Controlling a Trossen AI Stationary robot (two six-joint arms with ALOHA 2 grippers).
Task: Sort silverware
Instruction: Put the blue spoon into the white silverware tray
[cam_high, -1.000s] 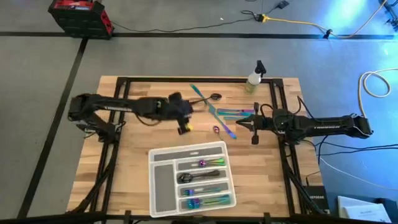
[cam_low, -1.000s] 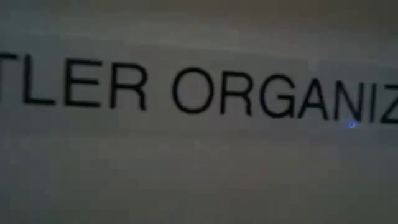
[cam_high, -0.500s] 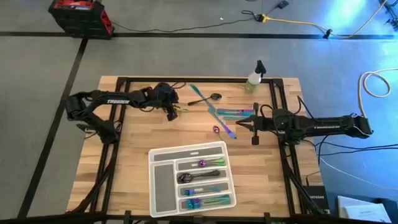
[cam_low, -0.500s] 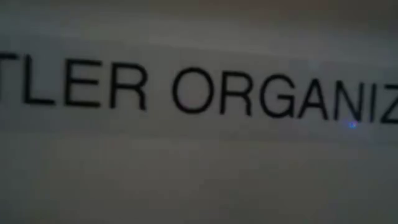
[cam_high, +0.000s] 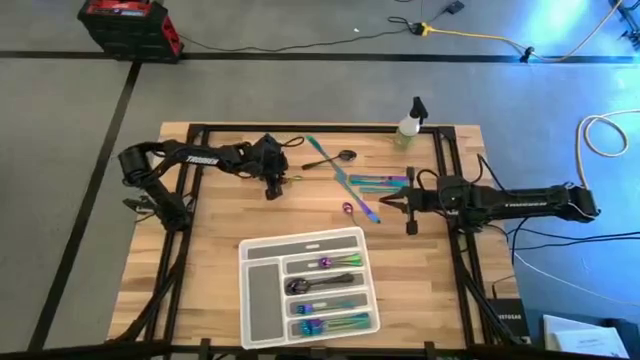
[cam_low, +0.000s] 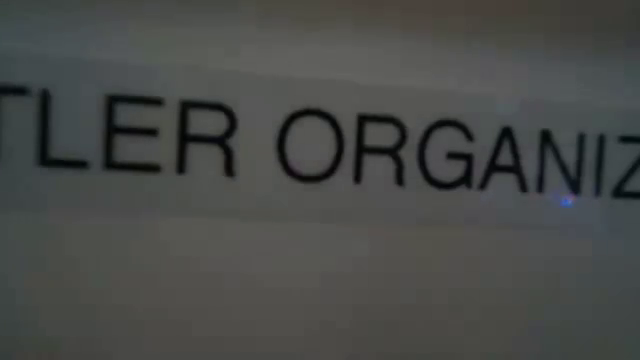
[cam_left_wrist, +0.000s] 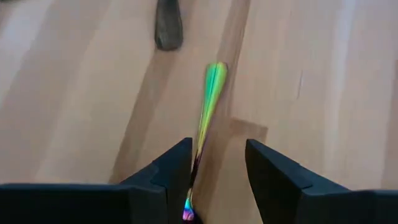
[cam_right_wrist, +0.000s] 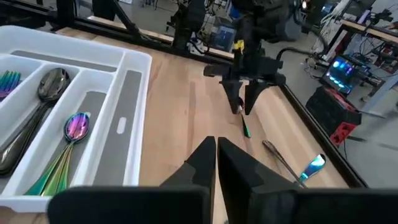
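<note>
Loose silverware lies at the table's far middle: a dark spoon (cam_high: 335, 158), a teal piece (cam_high: 315, 145), iridescent pieces (cam_high: 380, 181) and a small purple spoon (cam_high: 347, 208). One slim green iridescent piece (cam_left_wrist: 210, 99) lies on the wood left of them. My left gripper (cam_high: 273, 187) points down over that piece's end, open, with a finger on either side. My right gripper (cam_high: 383, 203) is shut and holds nothing, just right of the loose pieces. The white compartment tray (cam_high: 262, 247) near the front holds several sorted pieces. My left gripper has the green piece's near end (cam_left_wrist: 193, 180) close along the inner side of one finger (cam_left_wrist: 177, 165). Whether they touch, I cannot tell. The piece's far end (cam_left_wrist: 216, 68) rests on the wood.
A small spray bottle (cam_high: 408, 125) stands at the far edge, right of the middle. The tray's printed wall (cam_low: 320, 150) fills the low view. Bare wood lies left of the tray and along the table's left side. A red case (cam_high: 128, 25) sits on the floor beyond.
My left gripper has gone slightly to the left, still close beside the loose silverware. The slim green piece now shows just right of it. My right gripper has kept still.
</note>
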